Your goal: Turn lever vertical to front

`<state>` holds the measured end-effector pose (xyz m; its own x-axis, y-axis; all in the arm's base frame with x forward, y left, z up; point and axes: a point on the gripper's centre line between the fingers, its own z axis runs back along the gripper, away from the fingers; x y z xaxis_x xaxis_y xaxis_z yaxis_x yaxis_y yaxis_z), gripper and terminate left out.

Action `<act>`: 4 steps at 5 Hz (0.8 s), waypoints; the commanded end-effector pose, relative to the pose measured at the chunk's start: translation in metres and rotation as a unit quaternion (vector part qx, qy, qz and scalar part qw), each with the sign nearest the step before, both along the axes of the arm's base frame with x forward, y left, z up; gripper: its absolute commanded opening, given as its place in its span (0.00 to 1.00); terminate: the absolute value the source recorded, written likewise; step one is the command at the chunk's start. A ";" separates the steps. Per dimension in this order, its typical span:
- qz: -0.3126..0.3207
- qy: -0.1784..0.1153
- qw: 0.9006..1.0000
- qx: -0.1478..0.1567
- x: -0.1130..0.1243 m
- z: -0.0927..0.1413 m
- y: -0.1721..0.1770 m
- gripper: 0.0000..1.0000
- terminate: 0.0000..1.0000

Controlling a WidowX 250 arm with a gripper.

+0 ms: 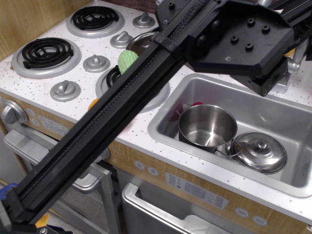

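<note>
The black arm crosses the view from bottom left to top right. Its black wrist block [243,41] hangs over the tap at the back of the sink and hides my gripper's fingers. Only a small silver piece of the lever [294,64] shows past the block's right edge, beside a corner of the tap's grey base [282,88]. The tap column is hidden. I cannot tell whether the fingers touch the lever or how the jaws stand.
The sink [287,114] holds a steel pot [207,127], its lid [261,152] and a red item [197,104]. Coil burners [46,52] and round silver knobs [96,63] lie to the left. A green item [127,59] sits on a burner by the arm.
</note>
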<state>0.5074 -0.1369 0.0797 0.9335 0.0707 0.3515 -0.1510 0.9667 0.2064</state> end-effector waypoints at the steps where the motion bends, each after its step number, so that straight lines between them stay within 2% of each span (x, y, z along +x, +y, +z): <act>1: 0.015 -0.026 0.999 -0.027 -0.005 0.034 -0.003 0.00 0.00; 3: 0.038 -0.013 0.998 -0.050 -0.030 0.023 -0.013 0.00 0.00; 4: 0.042 -0.004 0.996 -0.081 -0.036 0.010 -0.012 0.00 0.00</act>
<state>0.4682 -0.1512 0.0520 0.9318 0.2031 0.3009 -0.2293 0.9719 0.0540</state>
